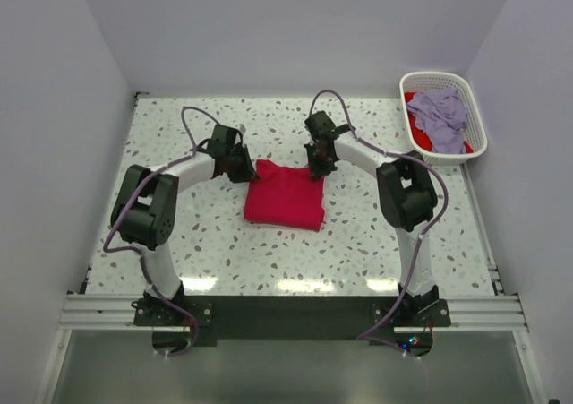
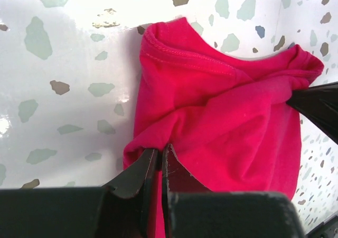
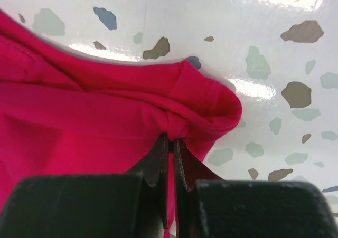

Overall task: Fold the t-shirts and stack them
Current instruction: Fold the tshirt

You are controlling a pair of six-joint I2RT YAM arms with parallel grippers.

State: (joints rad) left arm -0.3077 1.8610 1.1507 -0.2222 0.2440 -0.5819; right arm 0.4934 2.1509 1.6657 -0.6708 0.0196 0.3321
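A crimson red t-shirt [image 1: 286, 196] lies folded into a rough rectangle at the table's middle. My left gripper [image 1: 243, 166] is shut on its far left corner; in the left wrist view the jaws [image 2: 160, 152] pinch a fold of red cloth [image 2: 222, 111]. My right gripper [image 1: 317, 164] is shut on the far right corner; in the right wrist view the jaws [image 3: 171, 139] pinch the hemmed edge of the shirt [image 3: 95, 111]. A lavender t-shirt [image 1: 439, 110] lies on more red cloth [image 1: 440, 142] in the basket.
A white slotted plastic basket [image 1: 476, 128] stands at the back right corner of the speckled table [image 1: 376, 243]. White walls close in the table on three sides. The right fingertip [image 2: 317, 103] shows at the right edge of the left wrist view.
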